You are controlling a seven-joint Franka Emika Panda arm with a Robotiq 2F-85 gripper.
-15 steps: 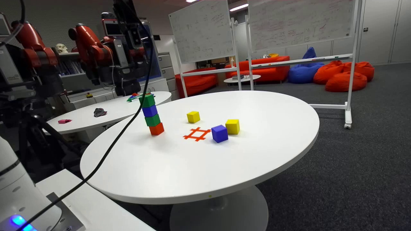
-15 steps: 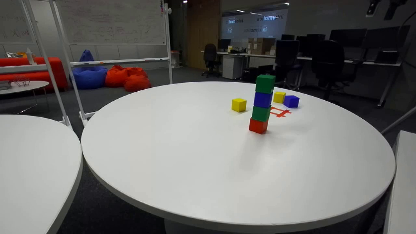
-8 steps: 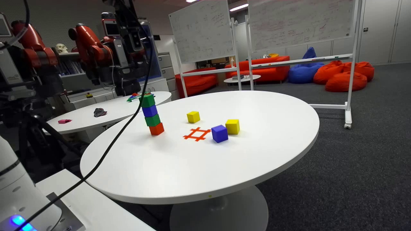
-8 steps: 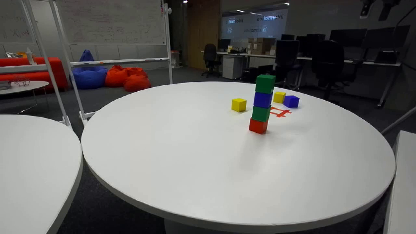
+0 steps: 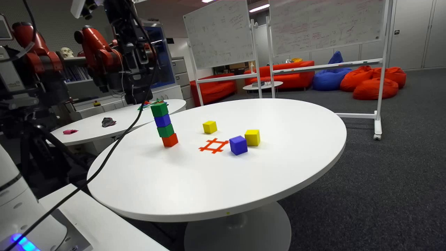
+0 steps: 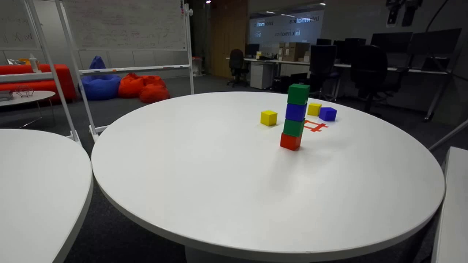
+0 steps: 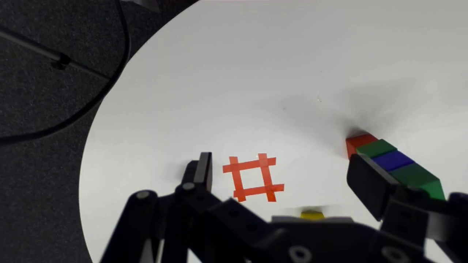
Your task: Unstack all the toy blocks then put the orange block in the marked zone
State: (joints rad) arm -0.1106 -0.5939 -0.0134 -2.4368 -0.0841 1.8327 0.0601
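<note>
White table [image 5: 195, 181] below gripper [image 7: 280, 170], jaws wide, empty: two green blocks [image 6: 298, 94], two blue [image 6: 295, 111], two yellow [image 6: 269, 118], one orange [image 6: 290, 141], one marked zone [image 7: 253, 178]; wrist view, gripper part-hides one yellow [image 7: 312, 215].

Glowing ceiling strip [image 5: 259, 7], bright tabletop [image 5: 271, 170], soft shadows beside the block stack [image 5: 162, 121]

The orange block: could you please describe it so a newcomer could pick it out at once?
On the white table with the marked zone, find the tower of four blocks. The orange block is at its bottom, under a green block. It is the only orange-red block; the others are green, blue or yellow.
</note>
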